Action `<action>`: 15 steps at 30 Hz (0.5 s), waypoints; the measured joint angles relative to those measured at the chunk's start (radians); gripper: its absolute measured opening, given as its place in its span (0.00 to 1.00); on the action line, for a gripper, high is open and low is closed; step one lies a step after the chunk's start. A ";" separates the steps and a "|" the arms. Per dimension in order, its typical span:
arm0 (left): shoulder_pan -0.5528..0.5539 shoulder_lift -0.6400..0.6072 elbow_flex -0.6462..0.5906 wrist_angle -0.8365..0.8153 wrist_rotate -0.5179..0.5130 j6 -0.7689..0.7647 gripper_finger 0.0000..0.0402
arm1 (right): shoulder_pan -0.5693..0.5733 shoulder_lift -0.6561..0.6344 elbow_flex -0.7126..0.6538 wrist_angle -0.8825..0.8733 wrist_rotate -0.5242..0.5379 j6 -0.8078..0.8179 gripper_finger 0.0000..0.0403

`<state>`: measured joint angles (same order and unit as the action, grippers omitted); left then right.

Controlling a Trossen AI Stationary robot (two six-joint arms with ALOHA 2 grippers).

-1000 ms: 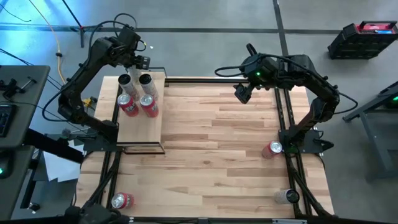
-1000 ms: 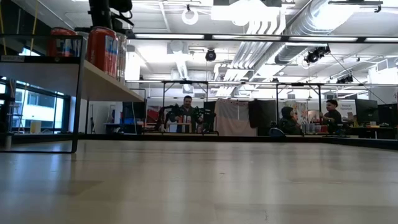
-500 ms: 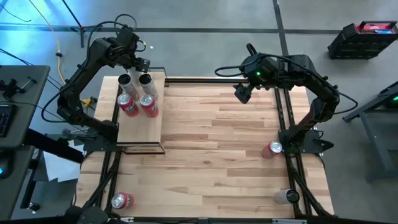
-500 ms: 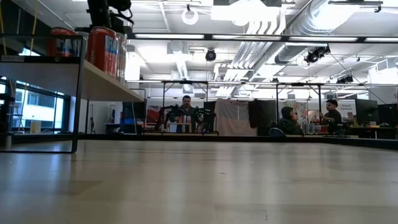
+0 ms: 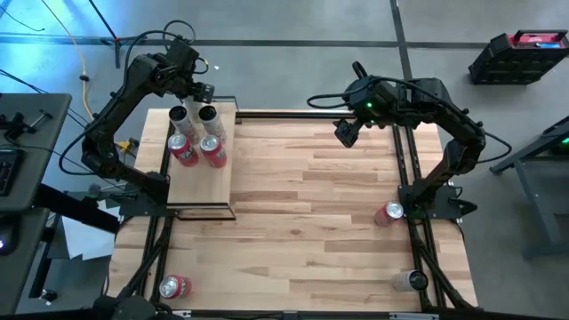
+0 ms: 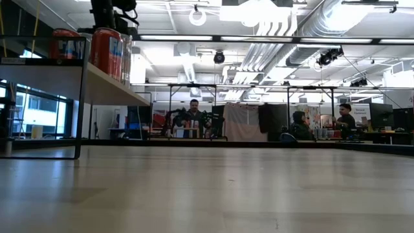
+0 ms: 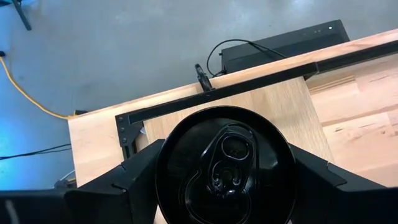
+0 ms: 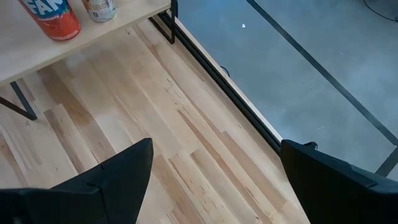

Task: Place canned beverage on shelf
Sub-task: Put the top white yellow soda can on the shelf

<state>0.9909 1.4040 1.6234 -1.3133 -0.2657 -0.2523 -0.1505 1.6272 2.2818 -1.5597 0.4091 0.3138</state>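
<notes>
The shelf (image 5: 203,182) stands on the table's left side. Two red cans (image 5: 212,151) and two pale cans (image 5: 178,116) stand on it. My left gripper (image 5: 197,96) is over the shelf's far end, shut on a can with a black top (image 7: 225,167). The red cans hide that can in the low view. My right gripper (image 5: 345,133) hangs open above the table's far right part. Nothing is between its fingers (image 8: 214,174). My left gripper pinches the black-topped can between its two fingers, one on each side of its wall just under the rim (image 7: 160,171). The fingers come slanting down from above. The can is upright, and its own top hides whether its base stands on the shelf board (image 7: 292,106).
A red can (image 5: 388,212) stands beside the right arm's base. A pale can (image 5: 411,280) stands near the table's near right corner, and another red can (image 5: 173,286) near the near left corner. People sit at desks far behind the table (image 6: 194,116).
</notes>
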 joint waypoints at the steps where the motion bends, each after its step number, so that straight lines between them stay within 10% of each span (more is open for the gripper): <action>1: 0.000 0.000 0.000 0.000 0.000 0.000 0.61 | 0.000 0.000 0.000 0.000 0.000 0.000 0.84; 15: 0.000 -0.001 0.001 -0.008 -0.003 0.005 0.76 | 0.000 0.000 0.000 0.000 0.000 0.000 0.84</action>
<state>0.9909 1.4029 1.6245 -1.3216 -0.2684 -0.2477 -0.1505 1.6272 2.2818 -1.5593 0.4091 0.3138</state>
